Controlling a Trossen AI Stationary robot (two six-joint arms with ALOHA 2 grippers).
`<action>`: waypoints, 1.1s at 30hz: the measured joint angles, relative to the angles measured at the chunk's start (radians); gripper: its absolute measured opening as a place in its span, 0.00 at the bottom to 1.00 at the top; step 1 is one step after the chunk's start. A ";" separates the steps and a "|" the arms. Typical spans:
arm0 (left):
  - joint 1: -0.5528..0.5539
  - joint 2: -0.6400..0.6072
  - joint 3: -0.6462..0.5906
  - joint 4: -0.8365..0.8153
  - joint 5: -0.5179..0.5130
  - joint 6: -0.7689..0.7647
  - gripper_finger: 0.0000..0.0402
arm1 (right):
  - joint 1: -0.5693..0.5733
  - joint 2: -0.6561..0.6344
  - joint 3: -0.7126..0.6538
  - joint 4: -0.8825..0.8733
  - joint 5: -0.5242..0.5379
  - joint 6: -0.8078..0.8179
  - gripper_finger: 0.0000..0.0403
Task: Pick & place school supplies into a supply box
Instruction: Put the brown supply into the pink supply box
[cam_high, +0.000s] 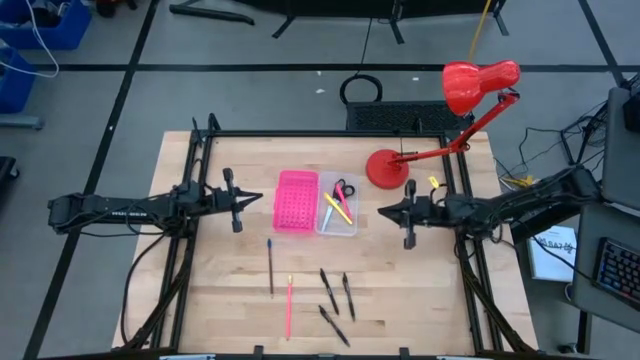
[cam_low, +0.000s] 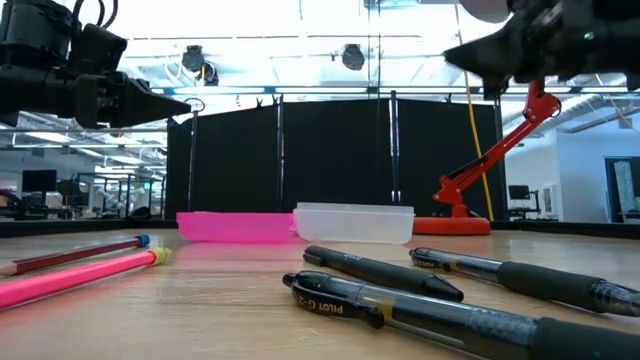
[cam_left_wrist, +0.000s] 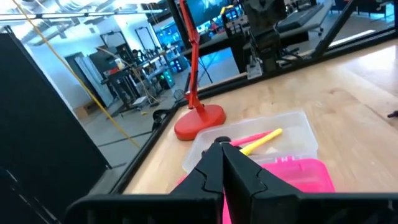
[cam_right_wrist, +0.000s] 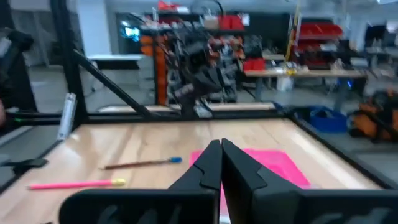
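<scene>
The translucent supply box (cam_high: 338, 205) stands on the table beside the pink perforated rectangle (cam_high: 296, 201). In it lie the black-handled scissors (cam_high: 344, 189), a pink pen and a yellow pen (cam_left_wrist: 261, 140). Several pens and pencils lie on the table nearer the front: a dark pencil (cam_high: 270, 265), a pink pencil (cam_high: 289, 306) and three black pens (cam_high: 334, 296). My left gripper (cam_high: 258, 198) hangs shut and empty left of the pink rectangle. My right gripper (cam_high: 383, 210) hangs shut and empty right of the box.
A red desk lamp's base (cam_high: 388, 168) stands on the table behind the box, its arm reaching to the back right. The black frame rails (cam_high: 320, 133) run along the table's far edge and sides.
</scene>
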 joint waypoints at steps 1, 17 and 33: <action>0.000 0.000 0.000 0.001 -0.002 -0.003 0.01 | -0.001 -0.037 -0.005 -0.020 -0.016 -0.014 0.00; 0.000 0.000 0.000 -0.068 -0.068 -0.299 0.05 | -0.021 -0.291 -0.050 -0.258 -0.072 -0.143 0.00; 0.000 0.000 0.000 -0.163 -0.251 -0.464 0.03 | -0.022 -0.514 -0.136 -0.427 -0.151 -0.156 0.00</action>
